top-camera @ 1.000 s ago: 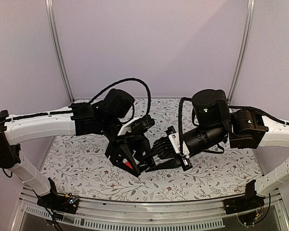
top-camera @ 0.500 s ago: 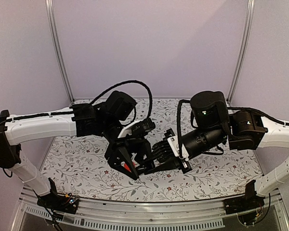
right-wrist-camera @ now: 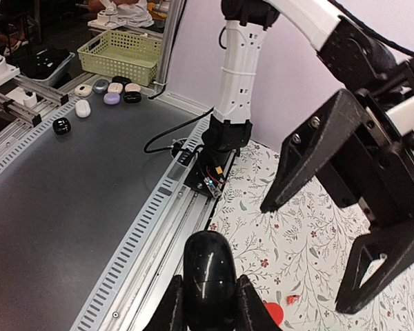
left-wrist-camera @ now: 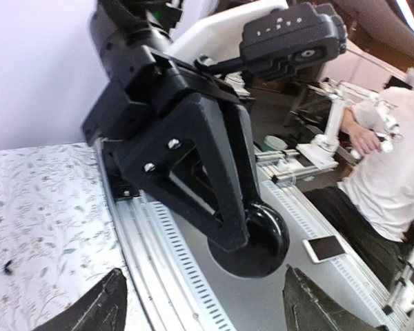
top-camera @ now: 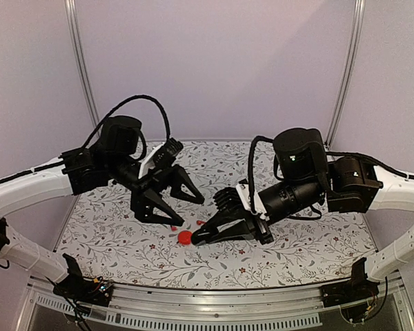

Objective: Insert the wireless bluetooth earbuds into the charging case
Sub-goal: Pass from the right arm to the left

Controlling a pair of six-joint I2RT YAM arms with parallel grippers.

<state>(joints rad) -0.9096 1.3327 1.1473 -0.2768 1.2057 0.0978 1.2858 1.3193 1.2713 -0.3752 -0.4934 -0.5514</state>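
Note:
My right gripper (top-camera: 197, 239) is shut on a glossy black oval case (right-wrist-camera: 208, 276), held high over the table. It also shows in the left wrist view (left-wrist-camera: 254, 239). A round red case (top-camera: 185, 237) lies on the floral table just left of that gripper and shows in the right wrist view (right-wrist-camera: 273, 314). A tiny red earbud (right-wrist-camera: 290, 299) lies beside it, also seen from above (top-camera: 200, 223). Another red speck (top-camera: 172, 227) lies to the left. My left gripper (top-camera: 192, 211) is open and empty, above and behind the red case. A small black piece (left-wrist-camera: 8, 266) lies on the cloth.
The floral cloth (top-camera: 297, 245) ends at a slotted aluminium rail (top-camera: 214, 314) along the near edge. The left arm's base and wiring (right-wrist-camera: 217, 155) stand by the rail. Beyond the table are a green basket (right-wrist-camera: 127, 55) and several small cases (right-wrist-camera: 96, 93).
My left arm has pulled back to the left, away from the right gripper, its jaws now spread wide. The red case now shows uncovered on the table. The right gripper has tilted slightly lower.

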